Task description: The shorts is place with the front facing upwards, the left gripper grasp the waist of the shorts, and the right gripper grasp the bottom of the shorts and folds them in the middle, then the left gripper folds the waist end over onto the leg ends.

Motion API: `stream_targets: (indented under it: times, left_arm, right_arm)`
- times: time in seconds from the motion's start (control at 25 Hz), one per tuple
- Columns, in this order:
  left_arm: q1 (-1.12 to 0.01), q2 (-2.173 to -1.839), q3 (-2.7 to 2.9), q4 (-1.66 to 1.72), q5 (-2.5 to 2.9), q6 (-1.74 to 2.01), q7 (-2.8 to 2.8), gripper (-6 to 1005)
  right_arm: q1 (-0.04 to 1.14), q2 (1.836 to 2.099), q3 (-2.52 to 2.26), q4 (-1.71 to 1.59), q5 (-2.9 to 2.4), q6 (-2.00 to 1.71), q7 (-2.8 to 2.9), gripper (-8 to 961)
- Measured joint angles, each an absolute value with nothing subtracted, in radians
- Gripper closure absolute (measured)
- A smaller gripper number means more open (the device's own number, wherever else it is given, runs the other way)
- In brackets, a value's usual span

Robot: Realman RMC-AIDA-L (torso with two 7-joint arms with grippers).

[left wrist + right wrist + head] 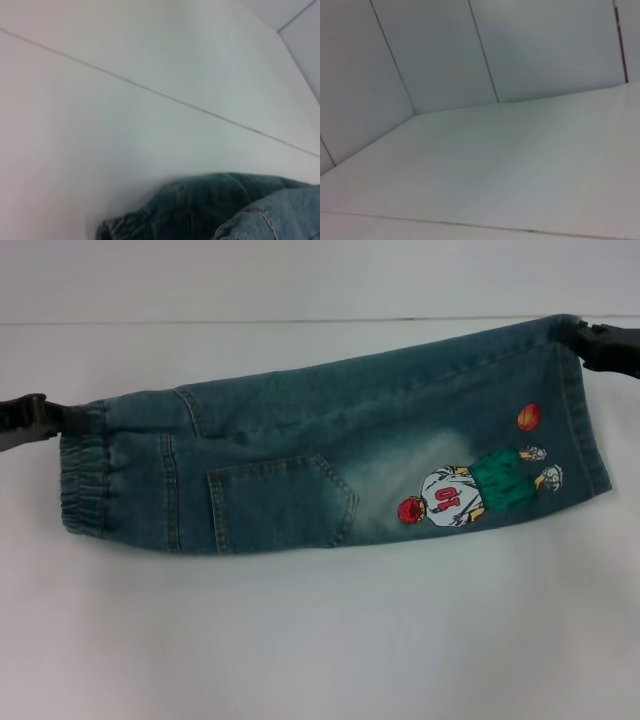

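The denim shorts (320,455) are folded lengthwise and stretched across the head view, with a back pocket and a basketball-player print facing me. Their elastic waist (82,480) is at the left and the leg hem (585,420) at the right. My left gripper (62,420) is shut on the upper corner of the waist. My right gripper (583,338) is shut on the upper corner of the leg end, farther back and higher in the picture. A bunched bit of the shorts (220,207) shows in the left wrist view. The right wrist view shows no cloth.
The white table (320,640) lies under and around the shorts, with a thin seam line (200,322) running across behind them. White panelled walls (435,55) meet at a corner beyond the table.
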State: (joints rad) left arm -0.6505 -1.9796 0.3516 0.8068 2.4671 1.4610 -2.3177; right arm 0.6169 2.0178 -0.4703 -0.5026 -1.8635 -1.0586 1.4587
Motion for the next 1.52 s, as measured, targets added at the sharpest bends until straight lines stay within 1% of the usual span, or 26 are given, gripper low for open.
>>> stream_targets:
  times: [0.32,0.52,0.64,0.76,0.88,1.52]
  left_arm:
    - [-0.65,-1.983,0.356,0.787,2.466,1.413,-2.317,957]
    - [-0.646,-1.99,0.366,0.785,2.465,1.406,-2.312,957]
    - [-0.644,-2.003,0.367,0.785,2.456,1.389,-2.297,957]
    - [-0.643,-2.022,0.368,0.784,2.434,1.369,-2.257,957]
    - [-0.647,-2.035,0.369,0.781,2.427,1.347,-2.229,957]
    - [-0.645,-2.046,0.371,0.771,2.4,1.273,-2.187,957]
  right_arm:
    - [0.656,2.031,-0.478,-0.497,-1.844,-0.963,1.453,909]
    - [0.685,2.032,-0.508,-0.457,-1.847,-0.883,1.455,910]
    - [0.692,2.041,-0.541,-0.452,-1.846,-0.829,1.458,909]
    - [0.696,2.058,-0.557,-0.451,-1.845,-0.786,1.454,909]
    - [0.703,2.065,-0.568,-0.446,-1.843,-0.759,1.451,910]
    - [0.705,2.074,-0.562,-0.423,-1.754,-0.708,1.401,909]
